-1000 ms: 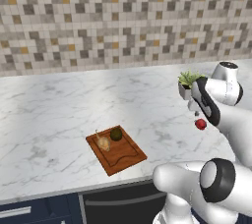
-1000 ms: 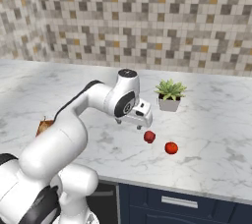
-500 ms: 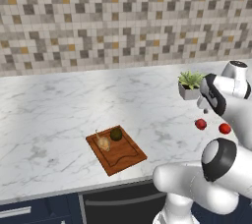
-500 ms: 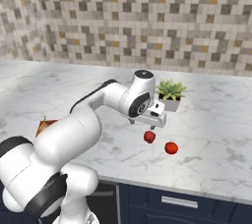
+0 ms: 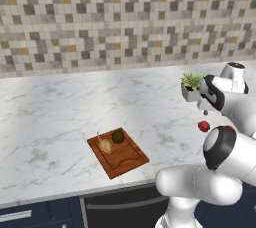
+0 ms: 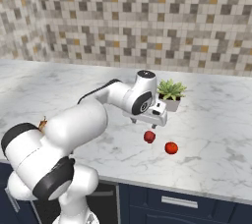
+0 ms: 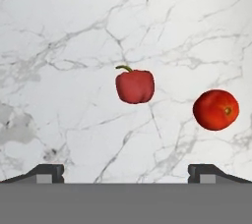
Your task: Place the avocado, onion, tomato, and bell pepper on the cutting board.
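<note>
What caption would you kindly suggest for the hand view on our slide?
Open gripper looks down on the bell pepper and tomato, apart on the marble counter.

A flat reddish-brown wooden cutting board [image 5: 121, 155] lies near the front edge of the white marble counter [image 5: 60, 117]. On its back corner a tan-golden onion [image 5: 105, 145] and a dark olive avocado [image 5: 118, 136] sit side by side. A small red bell pepper [image 5: 203, 126] rests well apart, toward the counter's right end.

Arm stretched far right, wrist bent down; claw [image 7: 126, 173] pointing downward, fingers spread wide, nothing held.

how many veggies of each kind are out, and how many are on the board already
avocado: 1, on the cutting board
onion: 1, on the board
bell pepper: 1, on the counter
tomato: 1, on the counter
total: 4, with 2 on the board
</note>
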{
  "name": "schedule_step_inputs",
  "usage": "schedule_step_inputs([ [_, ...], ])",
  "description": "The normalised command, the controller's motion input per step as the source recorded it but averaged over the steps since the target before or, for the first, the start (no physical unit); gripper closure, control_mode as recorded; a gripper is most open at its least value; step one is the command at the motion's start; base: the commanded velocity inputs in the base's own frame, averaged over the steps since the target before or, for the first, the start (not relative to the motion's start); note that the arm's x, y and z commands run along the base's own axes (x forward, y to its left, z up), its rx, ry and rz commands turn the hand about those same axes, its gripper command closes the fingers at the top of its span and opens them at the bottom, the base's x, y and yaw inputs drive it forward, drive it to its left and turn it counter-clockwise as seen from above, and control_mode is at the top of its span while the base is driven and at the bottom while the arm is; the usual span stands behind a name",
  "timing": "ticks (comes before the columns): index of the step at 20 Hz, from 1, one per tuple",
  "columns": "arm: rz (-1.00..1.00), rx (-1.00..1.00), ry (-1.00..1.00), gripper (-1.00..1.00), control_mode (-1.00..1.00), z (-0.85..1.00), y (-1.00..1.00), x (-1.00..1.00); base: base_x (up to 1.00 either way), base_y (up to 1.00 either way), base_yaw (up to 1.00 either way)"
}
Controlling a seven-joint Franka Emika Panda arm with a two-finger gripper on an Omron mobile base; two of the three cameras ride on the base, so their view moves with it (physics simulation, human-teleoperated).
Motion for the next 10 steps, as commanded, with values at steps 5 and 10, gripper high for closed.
schedule_step_inputs([
  [5,0.00,0.00,0.03,-1.00,-1.00,-0.20,-0.03,0.28,0.00,0.00,0.00],
  [10,0.00,0.00,0.03,-1.00,-1.00,-0.25,-0.13,0.21,0.00,0.00,0.00],
])
